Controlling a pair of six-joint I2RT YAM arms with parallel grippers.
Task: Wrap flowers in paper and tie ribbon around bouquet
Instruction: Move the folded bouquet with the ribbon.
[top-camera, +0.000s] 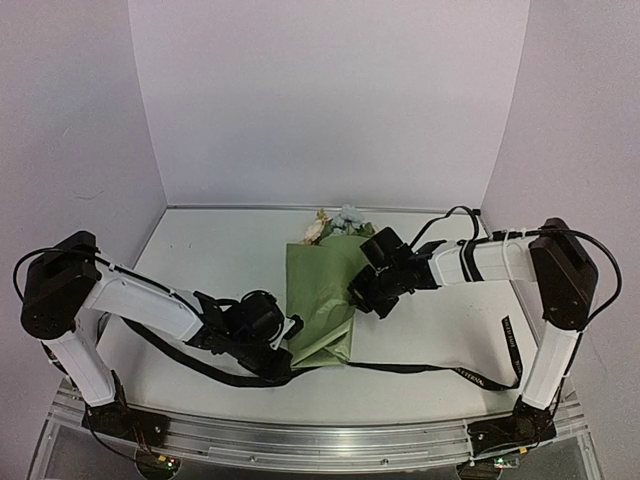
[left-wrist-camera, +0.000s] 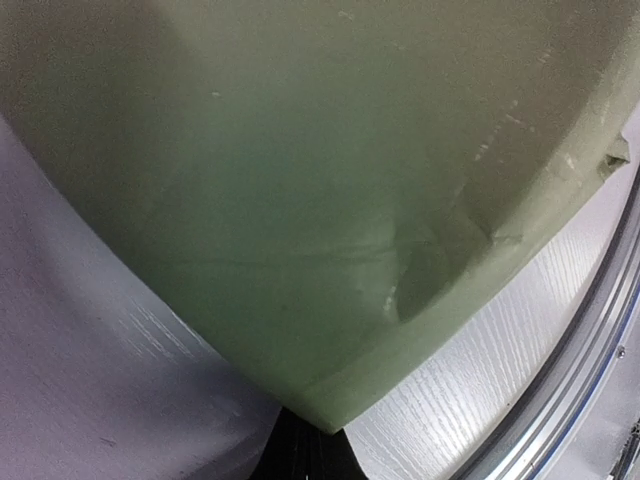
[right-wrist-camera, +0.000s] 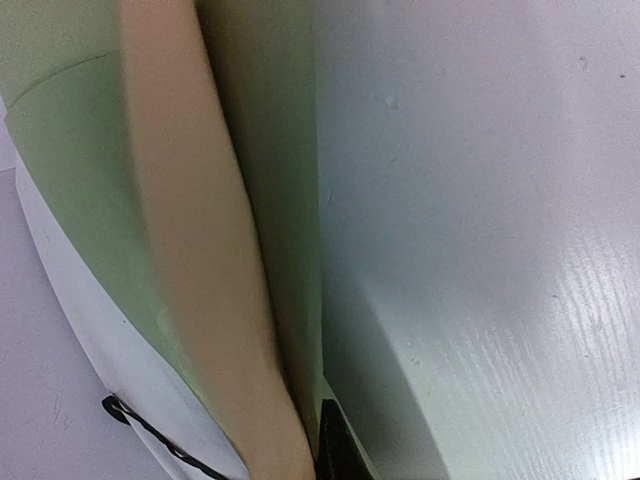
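The sage green paper (top-camera: 322, 295) lies folded lengthwise around the flowers (top-camera: 338, 222), whose cream and pale blue blooms stick out of the bouquet's far end. My left gripper (top-camera: 291, 333) is shut on the paper's near left corner; in the left wrist view the green sheet (left-wrist-camera: 320, 200) runs down into the dark fingers (left-wrist-camera: 312, 455). My right gripper (top-camera: 357, 292) is shut on the paper's right edge. Its wrist view shows the tan face (right-wrist-camera: 200, 260) and the green fold meeting the gripper (right-wrist-camera: 333, 450). The black ribbon (top-camera: 470, 376) lies under the bouquet's near end.
The ribbon's right end curls up beside the right arm's upright link (top-camera: 510, 340). White walls enclose the table on three sides. A metal rail (top-camera: 300, 435) runs along the near edge, also seen in the left wrist view as a rail (left-wrist-camera: 580, 370).
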